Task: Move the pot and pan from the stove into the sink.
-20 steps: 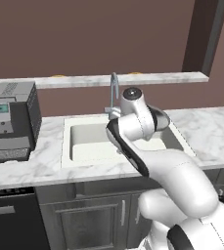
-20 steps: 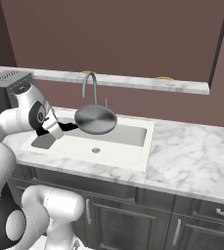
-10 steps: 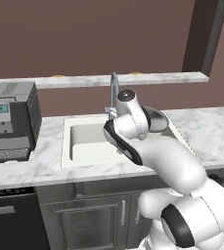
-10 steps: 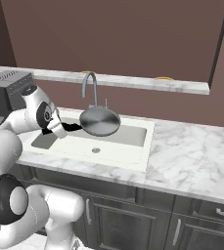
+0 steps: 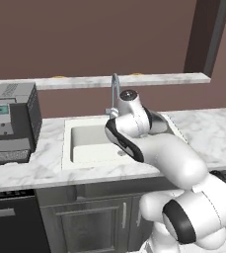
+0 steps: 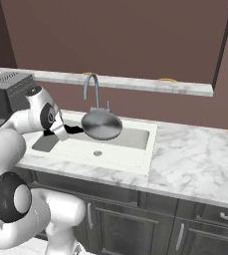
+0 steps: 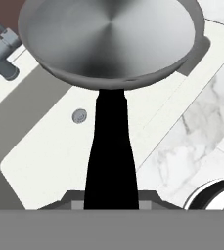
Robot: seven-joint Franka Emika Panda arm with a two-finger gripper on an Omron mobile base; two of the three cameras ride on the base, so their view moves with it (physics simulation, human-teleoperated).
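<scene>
The pan point(image 6: 101, 125), a small silver frying pan with a long black handle point(image 6: 71, 130), hangs tilted over the sink point(image 6: 130, 152), its inside turned toward the right base camera. My gripper point(image 6: 60, 132) is shut on the end of that handle, above the basin's left part. In the hand view the pan point(image 7: 111, 39) fills the top, and its handle point(image 7: 111, 146) runs down between my fingertips point(image 7: 72, 197). Below it lie the off-white basin point(image 7: 45, 151) and its drain point(image 7: 79, 115). In the left base view my arm covers the right half of the sink point(image 5: 87, 141). The pot and the stove are out of view.
The curved chrome faucet point(image 6: 91, 89) rises just behind the pan, close to its rim. A black coffee machine point(image 5: 13, 121) stands on the marble counter point(image 6: 195, 159) left of the sink. A marble ledge point(image 6: 135, 83) runs along the back wall.
The pan has moved a little to the right and slightly lower, farther over the basin, as my arm swung forward. My grip on the handle is unchanged.
</scene>
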